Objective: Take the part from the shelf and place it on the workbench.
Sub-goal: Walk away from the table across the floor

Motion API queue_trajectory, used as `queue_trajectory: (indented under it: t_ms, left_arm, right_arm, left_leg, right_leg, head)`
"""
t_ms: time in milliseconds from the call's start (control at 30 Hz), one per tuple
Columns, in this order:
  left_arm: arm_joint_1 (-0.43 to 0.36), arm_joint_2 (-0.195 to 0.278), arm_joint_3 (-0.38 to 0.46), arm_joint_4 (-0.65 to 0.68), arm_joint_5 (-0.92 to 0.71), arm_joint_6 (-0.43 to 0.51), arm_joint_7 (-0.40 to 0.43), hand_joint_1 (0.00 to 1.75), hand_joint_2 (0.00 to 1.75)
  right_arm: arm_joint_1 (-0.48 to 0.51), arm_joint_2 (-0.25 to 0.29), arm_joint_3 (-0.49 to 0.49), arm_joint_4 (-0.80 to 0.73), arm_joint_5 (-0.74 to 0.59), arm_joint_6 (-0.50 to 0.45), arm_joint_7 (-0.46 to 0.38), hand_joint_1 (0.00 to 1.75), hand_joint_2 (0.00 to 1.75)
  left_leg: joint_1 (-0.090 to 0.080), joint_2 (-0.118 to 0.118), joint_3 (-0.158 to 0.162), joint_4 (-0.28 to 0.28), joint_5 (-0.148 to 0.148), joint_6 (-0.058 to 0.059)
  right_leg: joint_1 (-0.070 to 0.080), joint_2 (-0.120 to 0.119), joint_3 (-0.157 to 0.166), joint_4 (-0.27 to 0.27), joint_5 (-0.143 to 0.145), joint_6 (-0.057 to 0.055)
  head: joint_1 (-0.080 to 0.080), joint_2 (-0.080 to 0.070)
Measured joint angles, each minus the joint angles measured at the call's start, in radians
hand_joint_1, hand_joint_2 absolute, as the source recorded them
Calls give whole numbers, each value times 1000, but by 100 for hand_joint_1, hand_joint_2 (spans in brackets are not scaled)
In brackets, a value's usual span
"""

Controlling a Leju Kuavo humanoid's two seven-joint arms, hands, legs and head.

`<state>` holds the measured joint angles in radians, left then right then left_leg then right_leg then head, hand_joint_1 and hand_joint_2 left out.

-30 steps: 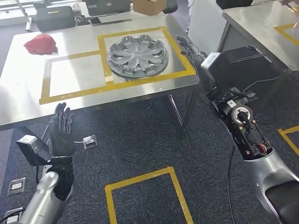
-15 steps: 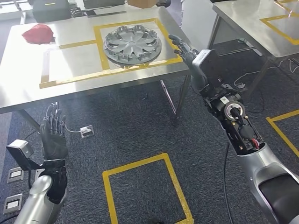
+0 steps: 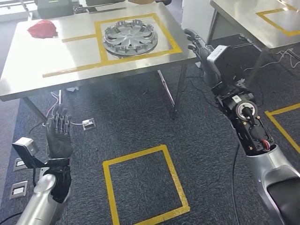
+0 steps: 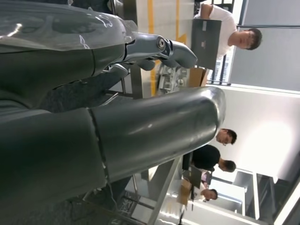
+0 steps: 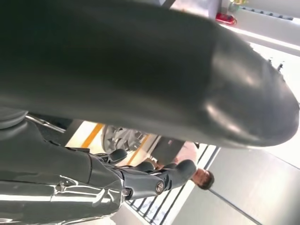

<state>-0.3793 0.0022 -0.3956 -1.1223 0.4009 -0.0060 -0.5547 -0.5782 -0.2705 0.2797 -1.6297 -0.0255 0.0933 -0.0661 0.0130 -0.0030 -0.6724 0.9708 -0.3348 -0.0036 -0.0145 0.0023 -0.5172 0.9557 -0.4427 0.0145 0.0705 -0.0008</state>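
My left hand (image 3: 58, 136) hangs low over the carpet with its fingers spread, holding nothing. My right hand (image 3: 198, 44) is raised just off the near corner of the workbench (image 3: 21, 75), fingers apart and empty too. The part, a silver wheel cover (image 3: 130, 37), lies flat on the workbench inside the yellow tape frame (image 3: 102, 47), apart from both hands. By my judgement the placing is done.

The risk from here sits with my right arm. It is close beside the bench corner, and a careless swing as I draw back could knock the edge, jolt the top and shift the wheel cover over the tape line. My left hand is well clear of anything.

As for containers, a cardboard box (image 3: 143, 1) shows at the far edge of the bench, cut off by the frame, so I cannot tell what is in it. A dark laptop (image 3: 53, 7) stands next to it, open with the back of its lid to me. A red cloth (image 3: 42, 29) lies loose on the bench, in nothing.
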Motion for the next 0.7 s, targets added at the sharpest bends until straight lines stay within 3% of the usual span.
queue_trajectory:
  t_ms: [33, 100, 133, 167, 200, 267, 333, 367, 400, 467, 500, 533, 600, 633, 667, 700]
  left_arm:
    - [0, 1, 0, 0, 2, 1, 0, 0, 0]
    - [1, 3, 0, 0, 6, 4, 0, 0, 0]
    - [1, 4, 0, 0, 7, 5, 0, 0, 0]
    - [2, 5, 0, 0, 8, 6, 0, 0, 0]
    - [3, 6, 0, 0, 8, 6, 0, 0, 0]
    - [2, 7, 0, -1, 8, 6, 0, 0, 0]
    - [1, 8, 0, -7, 8, 6, 0, 0, 0]
    - [0, 8, 0, -10, 8, 6, -1, 0, 0]
    - [-1, 8, 0, -13, 8, 6, -1, 0, 0]
    - [-2, 8, 0, -14, 8, 7, -1, 0, 0]
    - [-2, 8, 0, -14, 8, 7, -1, 0, 0]
    - [-2, 7, 0, -14, 8, 7, -1, 0, 0]
    - [-2, 6, 0, -14, 8, 7, 0, 0, 0]
    - [-1, 5, 0, -14, 8, 7, 0, 0, 0]
    - [0, 5, 0, -14, 8, 7, 0, 0, 0]
    - [0, 5, 0, -14, 8, 7, 0, 0, 0]
  right_arm:
    - [0, 0, 0, 0, 0, 0, 0, 0, 0]
    - [0, 0, 1, 1, 0, 2, 0, 0, 0]
    - [0, 0, 2, 1, 1, 2, 0, 0, 0]
    - [0, 0, 2, 2, 1, 3, 0, 0, 0]
    - [1, 0, 2, 3, 1, 3, -1, 0, 0]
    - [1, 0, 2, 4, 1, 4, -1, 0, 0]
    - [1, 0, 1, 4, 1, 3, -2, 0, 0]
    - [1, 0, 0, 4, 1, 3, -2, 0, 0]
    - [1, 0, -1, 4, 1, 3, -2, 0, 0]
    - [1, -1, -2, 5, 1, 3, -2, 0, 0]
    - [1, -1, -3, 5, 1, 3, -2, 0, 0]
    - [0, -2, -5, 5, 1, 3, -2, 0, 0]
    - [1, -4, -7, 6, 1, 2, -2, 0, 0]
    - [2, -5, -8, 6, 2, 1, -2, 0, 0]
    - [4, -5, -8, 6, 2, 1, -2, 0, 0]
    - [6, -6, -9, 6, 3, 1, -2, 0, 0]
  left_leg:
    - [1, 0, -18, 39, -42, -4]
    - [2, 0, -62, 175, -149, -8]
    - [2, 0, -79, 243, -181, -9]
    - [1, 0, -83, 290, -189, -8]
    - [0, 0, -70, 304, -175, -4]
    - [-6, -1, 11, 227, -127, 11]
    - [-16, 2, 121, 80, -132, 29]
    - [-20, 3, 155, 27, -143, 33]
    - [-25, 4, 170, -3, -150, 37]
    - [-24, 5, 164, -21, -129, 43]
    - [-21, 6, 158, -27, -116, 48]
    - [-17, 8, 149, -34, -102, 52]
    - [-12, 10, 123, -37, -76, 57]
    - [-12, 11, 108, -37, -64, 56]
    - [-11, 11, 93, -36, -53, 54]
    - [-10, 11, 78, -35, -42, 51]
  right_leg:
    - [-2, -2, -13, -2, 14, -8]
    - [0, -3, -46, -2, 39, -17]
    - [2, -3, -63, -2, 52, -19]
    - [4, -3, -80, -1, 65, -20]
    - [7, -3, -96, -1, 78, -20]
    - [11, -2, -125, 0, 102, -19]
    - [14, -2, -142, 0, 123, -12]
    - [13, -3, -143, -2, 133, -7]
    - [11, -5, -144, -6, 143, -1]
    - [8, -5, -145, -16, 158, 11]
    - [8, -3, -152, -8, 143, 17]
    - [7, -2, -164, 22, 108, 22]
    - [2, -1, -198, 145, 0, 32]
    - [-1, -1, -212, 216, -39, 38]
    - [-4, -2, -216, 269, -55, 43]
    - [-7, -2, -205, 291, -48, 47]
  head:
    - [-6, 0]
    - [-17, 0]
    - [-19, 0]
    - [-21, 0]
    - [-22, 0]
    - [-24, 0]
    - [-22, 0]
    - [-20, 0]
    - [-21, 0]
    - [-24, 0]
    - [-25, 0]
    - [-23, 0]
    - [-15, 0]
    - [-11, 0]
    - [-9, 0]
    - [-7, 0]
